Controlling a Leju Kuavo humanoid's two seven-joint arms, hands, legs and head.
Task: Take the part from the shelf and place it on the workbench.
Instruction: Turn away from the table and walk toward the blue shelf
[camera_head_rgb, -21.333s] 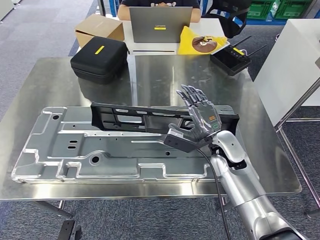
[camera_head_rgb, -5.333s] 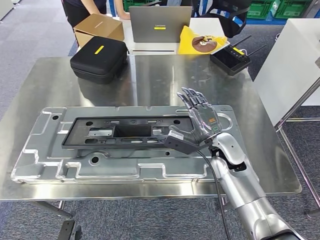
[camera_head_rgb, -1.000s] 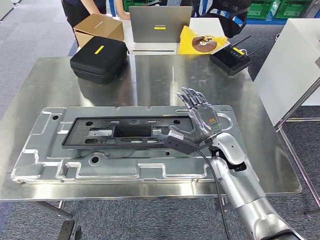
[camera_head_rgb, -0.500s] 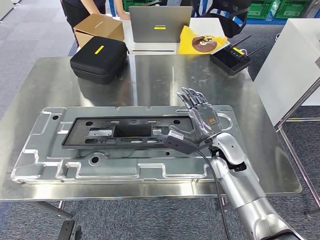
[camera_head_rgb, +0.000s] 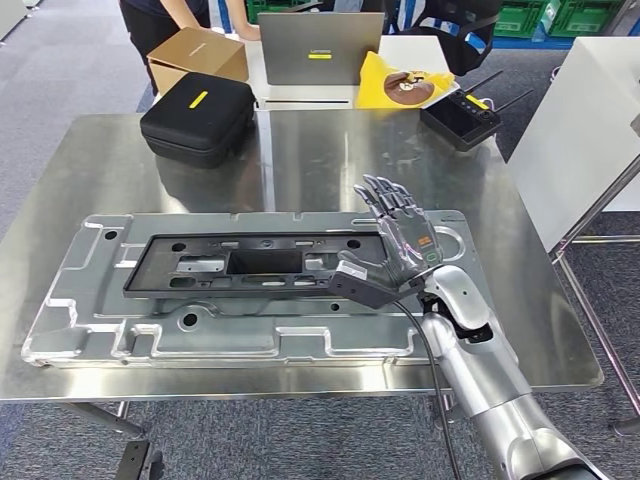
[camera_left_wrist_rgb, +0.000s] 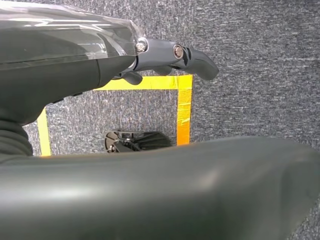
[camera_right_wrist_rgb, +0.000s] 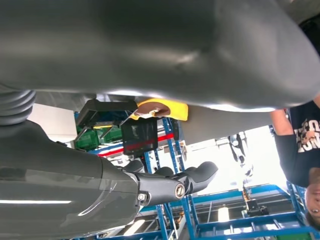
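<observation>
Steel, brushed and shiny, makes up the surface (camera_head_rgb: 317, 160) on which a large pressed metal panel (camera_head_rgb: 98, 320) lies flat. The black plastic part (camera_head_rgb: 226, 270), a long frame with cut-outs, rests flat on that panel, running along its length. The right hand (camera_head_rgb: 396, 250) hovers over the part's right end with its fingers (camera_head_rgb: 381, 195) stretched out and apart, holding nothing; the thumb points toward the part, and whether it touches cannot be told. The left hand (camera_left_wrist_rgb: 151, 55) hangs over grey carpet marked with yellow tape (camera_left_wrist_rgb: 183, 107); its fingers look loosely extended with nothing in them. At the far side of the surface sit a black zip case (camera_head_rgb: 198, 118) and a black controller; on a white table beyond it are a cardboard box (camera_head_rgb: 198, 55), a grey laptop (camera_head_rgb: 321, 47) and a yellow bag (camera_head_rgb: 400, 85). A person (camera_head_rgb: 162, 15) stands behind the box.
</observation>
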